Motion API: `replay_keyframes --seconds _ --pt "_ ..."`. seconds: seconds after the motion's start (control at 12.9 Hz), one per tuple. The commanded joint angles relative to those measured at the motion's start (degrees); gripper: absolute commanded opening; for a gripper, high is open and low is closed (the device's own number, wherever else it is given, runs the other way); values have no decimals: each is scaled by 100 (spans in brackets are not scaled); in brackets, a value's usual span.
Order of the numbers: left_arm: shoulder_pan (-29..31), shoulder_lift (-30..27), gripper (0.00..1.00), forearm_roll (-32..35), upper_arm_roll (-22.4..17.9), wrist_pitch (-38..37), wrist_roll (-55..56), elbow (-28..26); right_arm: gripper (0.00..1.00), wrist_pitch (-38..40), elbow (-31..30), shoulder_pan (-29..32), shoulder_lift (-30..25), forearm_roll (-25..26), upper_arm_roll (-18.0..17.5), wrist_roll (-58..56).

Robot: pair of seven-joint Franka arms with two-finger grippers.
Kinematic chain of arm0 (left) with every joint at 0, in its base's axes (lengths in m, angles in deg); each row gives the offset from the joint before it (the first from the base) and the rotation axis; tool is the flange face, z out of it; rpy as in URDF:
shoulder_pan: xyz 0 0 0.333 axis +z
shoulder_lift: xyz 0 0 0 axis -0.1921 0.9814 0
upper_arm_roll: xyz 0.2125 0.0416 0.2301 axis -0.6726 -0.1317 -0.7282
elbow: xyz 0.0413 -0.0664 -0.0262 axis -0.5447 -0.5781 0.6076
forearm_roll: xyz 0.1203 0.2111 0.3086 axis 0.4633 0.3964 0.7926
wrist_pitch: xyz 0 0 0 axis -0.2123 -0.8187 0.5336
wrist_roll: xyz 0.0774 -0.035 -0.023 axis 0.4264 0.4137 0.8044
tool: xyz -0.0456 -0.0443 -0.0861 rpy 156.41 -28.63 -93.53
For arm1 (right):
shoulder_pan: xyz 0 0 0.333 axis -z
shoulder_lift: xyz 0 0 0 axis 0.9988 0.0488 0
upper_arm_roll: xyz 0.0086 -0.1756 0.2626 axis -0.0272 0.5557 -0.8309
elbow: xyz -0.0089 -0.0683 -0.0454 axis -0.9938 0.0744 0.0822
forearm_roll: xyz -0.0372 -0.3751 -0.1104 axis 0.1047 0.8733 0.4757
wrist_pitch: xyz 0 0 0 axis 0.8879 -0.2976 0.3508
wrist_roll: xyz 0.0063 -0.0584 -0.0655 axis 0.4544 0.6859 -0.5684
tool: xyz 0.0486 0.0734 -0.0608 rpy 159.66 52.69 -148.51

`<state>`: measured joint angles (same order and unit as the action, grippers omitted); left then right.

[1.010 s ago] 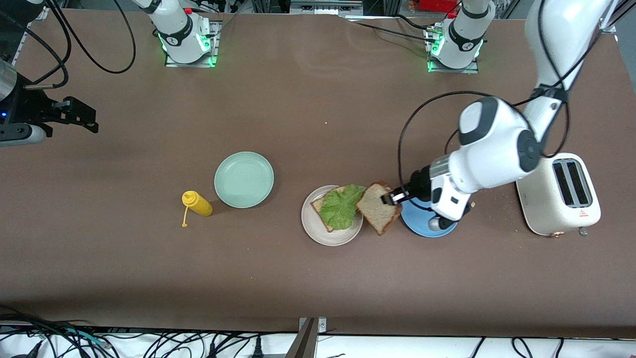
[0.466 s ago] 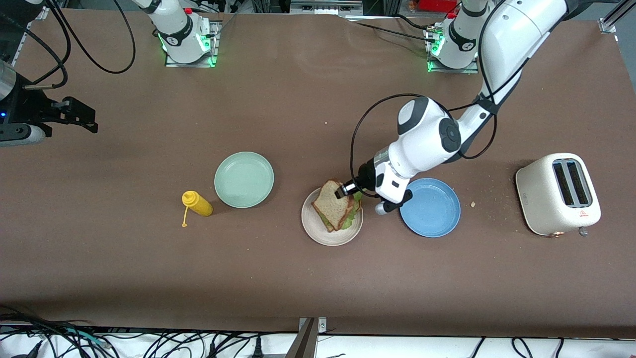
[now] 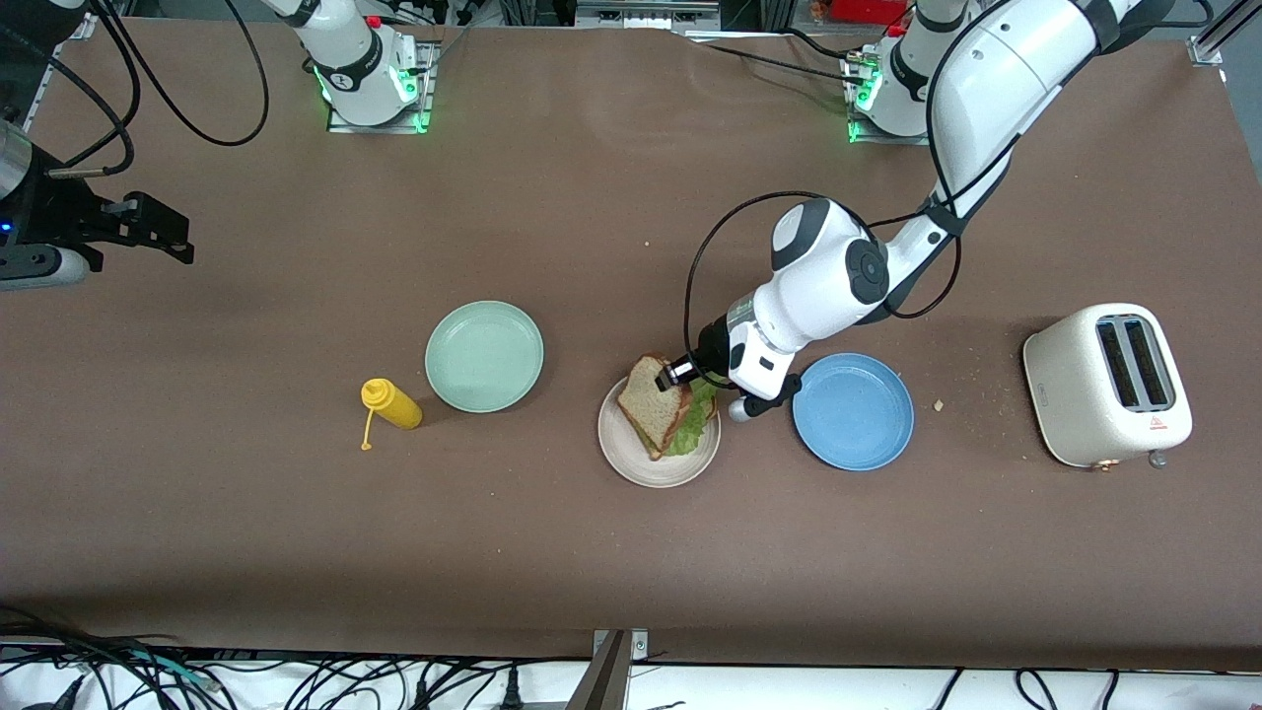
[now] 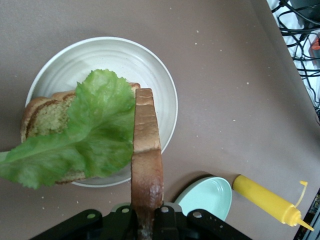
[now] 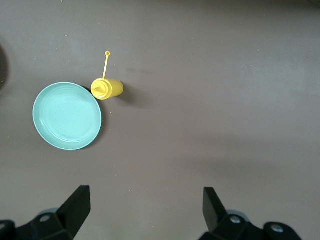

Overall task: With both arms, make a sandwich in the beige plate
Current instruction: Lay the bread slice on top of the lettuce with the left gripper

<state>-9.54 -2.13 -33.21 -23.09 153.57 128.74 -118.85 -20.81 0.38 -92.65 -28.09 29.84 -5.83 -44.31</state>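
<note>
Beige plate (image 3: 631, 465) sits on the brown counter (image 3: 631, 552) and serves as the landmark. On it lies a bread slice (image 4: 42, 112) under a green lettuce leaf (image 4: 85, 135). The left claw (image 3: 678, 373) hangs over the plate's edge toward the left arm's end, clenched on a second bread slice (image 3: 653, 402), which is held tilted over the lettuce; in the left wrist view this slice (image 4: 146, 160) shows edge-on between the fingers (image 4: 165, 220). A blue plate (image 3: 854, 411) lies just beside the beige plate toward the left arm's end, and a toaster (image 3: 1106, 385) stands well apart the same way. A mint plate (image 3: 484, 356) and a yellow bottle (image 3: 391, 404) lie toward the right arm's end. The right claw (image 5: 145, 210) waits high over the counter at that end, its fingers spread wide and holding nothing.
</note>
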Motion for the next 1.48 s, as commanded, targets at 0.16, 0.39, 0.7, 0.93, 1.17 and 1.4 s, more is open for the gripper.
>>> replay_keyframes --seconds 0.16,0.39,0.7,0.93,1.17,1.4 --pt "-162 263 0 298 -182 465 -55 98 100 -6 -19 -26 -53 35 -4 99" --pt "-136 281 7 334 -191 466 -46 98 100 -6 -19 -35 -53 26 -12 99" --pt "-127 264 99 343 -217 396 -28 80 100 -15 -19 -35 -53 17 -12 99" --pt "-110 229 99 421 -304 -190 -89 80 100 -15 -19 -35 -53 17 -12 99" --pt "-48 193 99 843 -314 -929 -134 89 100 -15 -19 -35 -53 26 -12 99" --pt "-22 88 99 1124 -305 -1544 -151 98 100 -15 -19 -26 -53 26 -12 99"
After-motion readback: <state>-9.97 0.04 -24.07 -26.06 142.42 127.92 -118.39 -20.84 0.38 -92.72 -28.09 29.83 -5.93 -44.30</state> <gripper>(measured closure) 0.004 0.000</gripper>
